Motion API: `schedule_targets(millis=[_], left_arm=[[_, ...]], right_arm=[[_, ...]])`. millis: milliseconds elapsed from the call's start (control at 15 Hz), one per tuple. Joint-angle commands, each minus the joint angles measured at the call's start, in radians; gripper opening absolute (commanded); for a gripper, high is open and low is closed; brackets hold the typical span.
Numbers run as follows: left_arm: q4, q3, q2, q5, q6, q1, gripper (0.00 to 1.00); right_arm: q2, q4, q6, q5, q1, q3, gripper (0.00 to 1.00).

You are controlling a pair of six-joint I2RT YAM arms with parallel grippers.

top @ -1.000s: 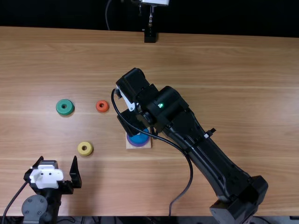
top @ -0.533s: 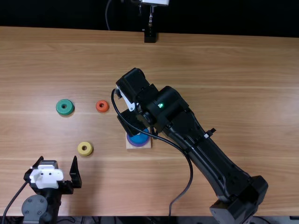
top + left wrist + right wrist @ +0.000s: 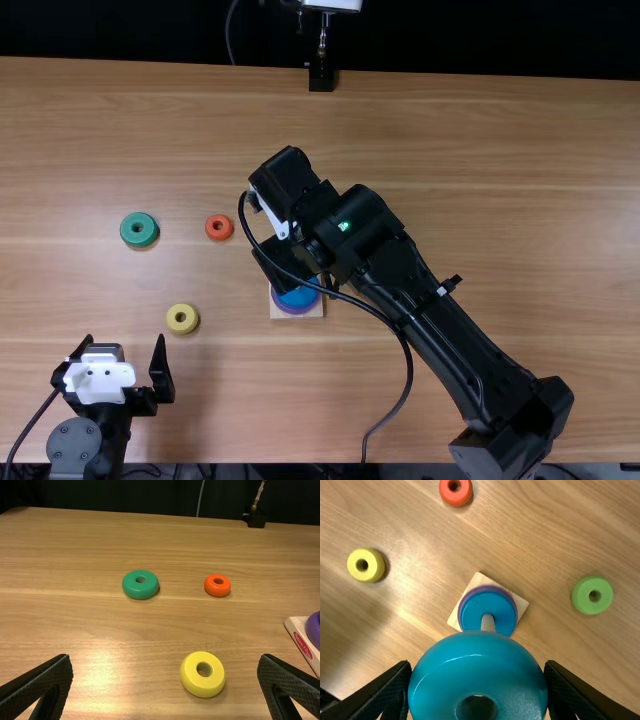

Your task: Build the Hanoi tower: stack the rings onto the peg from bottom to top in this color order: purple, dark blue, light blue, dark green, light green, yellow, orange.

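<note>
Barely anything has moved over the last second: the right arm (image 3: 430,310) leans over the stand as it did, with at most a tiny shift, and the loose rings lie where they were. Held between the two fingers of the right gripper (image 3: 479,666), gripped from both sides, is the light blue ring (image 3: 475,652), up above the wooden base (image 3: 522,604). Around the peg (image 3: 488,624) sit the purple ring (image 3: 296,309) and, on top of it, the dark blue ring (image 3: 495,602), so the first two layers are done and the third seems to be in hand. What comes next calls for bringing the held ring's hole right over the peg tip, keeping the ring level, lowering it until it meets the dark blue one, and only then letting go; whether the hole is lined up yet I cannot tell. Over on the left side of the table (image 3: 480,130), the left gripper (image 3: 124,346) has its fingers spread with nothing between them. Near it lies the yellow ring (image 3: 192,681), with the dark green ring (image 3: 135,588) and the orange ring (image 3: 212,590) farther out. On the table too is the light green ring (image 3: 584,602), which should wait until the dark green one is stacked.
</note>
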Motion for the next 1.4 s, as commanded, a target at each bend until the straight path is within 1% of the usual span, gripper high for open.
schedule_targets(millis=[0,467,1067,1333], left_arm=[[-0.082,-0.105,-0.012,-0.002,0.006,0.005,1.00],[-0.082,-0.105,-0.012,-0.002,0.006,0.005,1.00],[-0.082,-0.105,-0.012,-0.002,0.006,0.005,1.00],[-0.082,-0.105,-0.012,-0.002,0.006,0.005,1.00]], right_arm=[[0.015,-0.019,0.002,0.009,0.003,-0.012,0.00],[0.018,-0.021,0.007,0.011,0.001,-0.010,0.00],[0.022,-0.023,-0.004,0.009,0.001,0.008,0.00],[0.073,-0.017,0.000,0.009,0.003,0.012,0.00]])
